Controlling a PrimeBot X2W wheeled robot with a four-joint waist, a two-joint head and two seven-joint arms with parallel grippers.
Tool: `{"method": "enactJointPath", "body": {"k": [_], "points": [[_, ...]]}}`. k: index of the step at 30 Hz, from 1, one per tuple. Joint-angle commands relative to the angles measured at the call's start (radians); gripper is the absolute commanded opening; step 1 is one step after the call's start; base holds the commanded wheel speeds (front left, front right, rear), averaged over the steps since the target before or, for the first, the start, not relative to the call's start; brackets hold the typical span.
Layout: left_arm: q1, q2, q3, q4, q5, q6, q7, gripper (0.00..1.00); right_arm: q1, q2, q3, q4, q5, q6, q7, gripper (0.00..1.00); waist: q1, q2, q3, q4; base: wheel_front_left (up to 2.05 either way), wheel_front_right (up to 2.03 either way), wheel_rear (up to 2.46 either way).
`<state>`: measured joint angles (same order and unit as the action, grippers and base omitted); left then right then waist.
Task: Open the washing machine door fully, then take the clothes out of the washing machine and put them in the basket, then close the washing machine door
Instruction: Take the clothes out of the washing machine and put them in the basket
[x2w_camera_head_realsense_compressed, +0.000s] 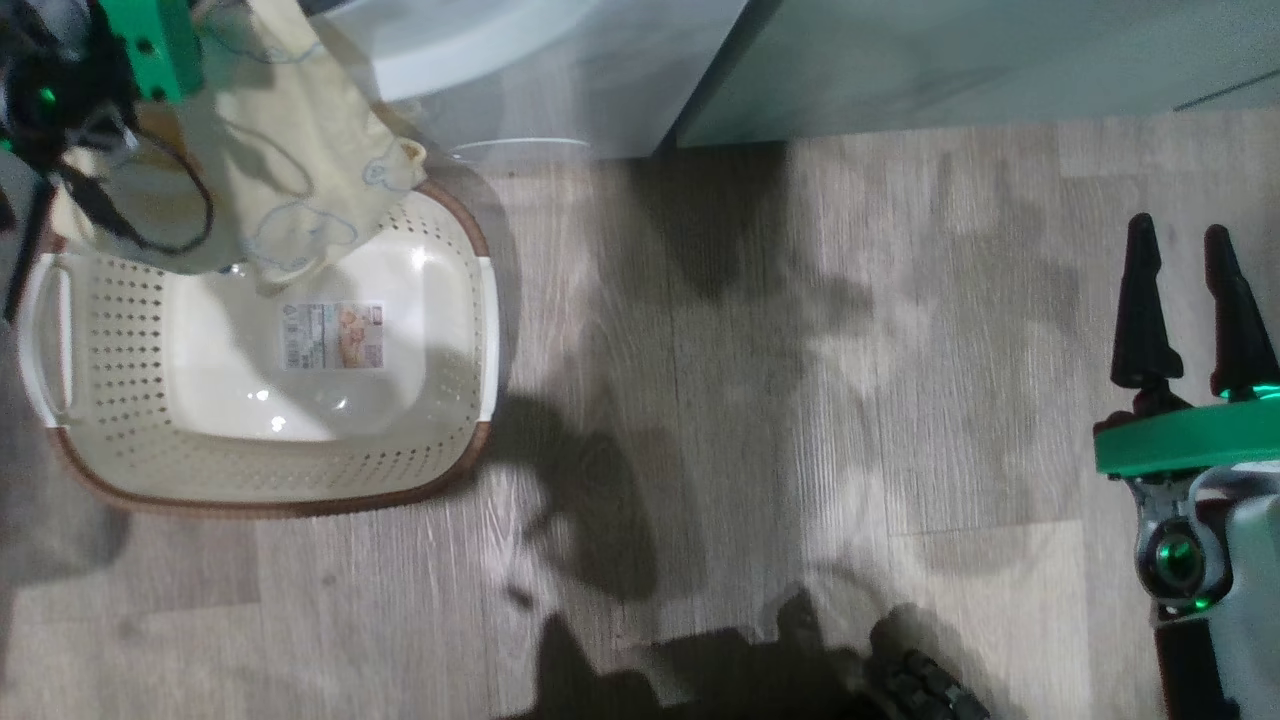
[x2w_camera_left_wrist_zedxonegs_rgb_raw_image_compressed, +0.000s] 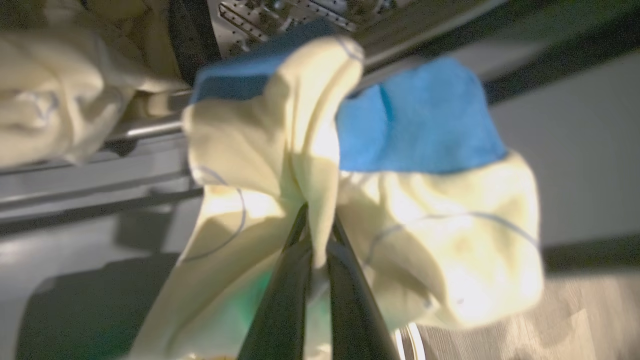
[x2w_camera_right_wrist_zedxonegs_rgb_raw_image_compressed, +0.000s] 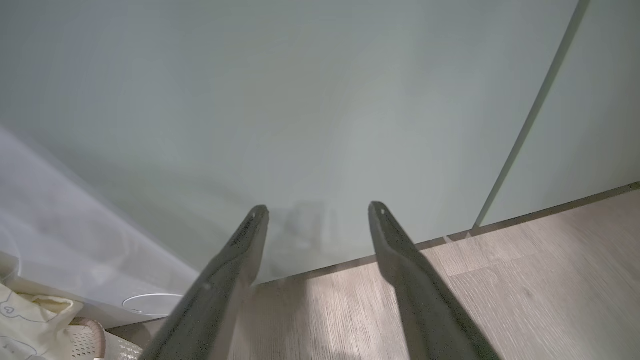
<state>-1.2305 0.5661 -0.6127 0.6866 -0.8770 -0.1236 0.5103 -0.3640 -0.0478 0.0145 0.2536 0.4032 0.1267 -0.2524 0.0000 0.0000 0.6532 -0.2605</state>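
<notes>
You're at the unloading step. Your left fingers (x2w_camera_left_wrist_zedxonegs_rgb_raw_image_compressed: 282, 300) are pinched shut on a cream garment (x2w_camera_left_wrist_zedxonegs_rgb_raw_image_compressed: 440, 240) with blue patches; it bunches around their tips and hangs over the far rim of the basket (x2w_camera_head_realsense_compressed: 280, 505). The basket's bottom shows bare around its sticker (x2w_camera_head_realsense_compressed: 333, 336). Next, I judge, lower and let go so the cloth drops inside. A second garment (x2w_camera_left_wrist_zedxonegs_rgb_raw_image_compressed: 45, 110) lies beyond the fingers, upper left, by the drum (x2w_camera_left_wrist_zedxonegs_rgb_raw_image_compressed: 260, 12). Your right fingers (x2w_camera_right_wrist_zedxonegs_rgb_raw_image_compressed: 235, 265) stand wide apart, holding nothing.
</notes>
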Motion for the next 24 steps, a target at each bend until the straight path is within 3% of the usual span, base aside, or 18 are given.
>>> {"method": "enactJointPath", "body": {"k": [1, 8, 14, 24], "points": [[0.018, 0.05, 0.011, -0.045, -0.017, -0.007, -0.002, 0.0, 0.026, -0.002, 0.009, -0.02, -0.006, 0.004, -0.009, 1.0, 0.0, 0.0, -0.017, 0.012, 0.0, 0.0, 0.0], [0.158, 0.1, -0.009, -0.162, -0.091, -0.007, -0.044, 0.0, 0.046, -0.002, 0.002, -0.012, -0.016, 0.004, -0.009, 1.0, 0.0, 0.0, -0.075, 0.038, 0.0, 0.0, 0.0], [0.301, 0.11, -0.011, -0.238, -0.115, 0.015, -0.095, 0.0, 0.068, -0.002, -0.005, -0.006, -0.025, 0.004, -0.009, 1.0, 0.0, 0.0, -0.121, 0.057, 0.0, 0.0, 0.0], [0.524, 0.083, -0.032, -0.3, -0.096, 0.129, -0.217, 0.0, 0.089, -0.002, -0.005, -0.008, -0.044, 0.004, -0.009, 1.0, 0.0, 0.0, -0.158, 0.073, 0.0, 0.0, 0.0]]}}
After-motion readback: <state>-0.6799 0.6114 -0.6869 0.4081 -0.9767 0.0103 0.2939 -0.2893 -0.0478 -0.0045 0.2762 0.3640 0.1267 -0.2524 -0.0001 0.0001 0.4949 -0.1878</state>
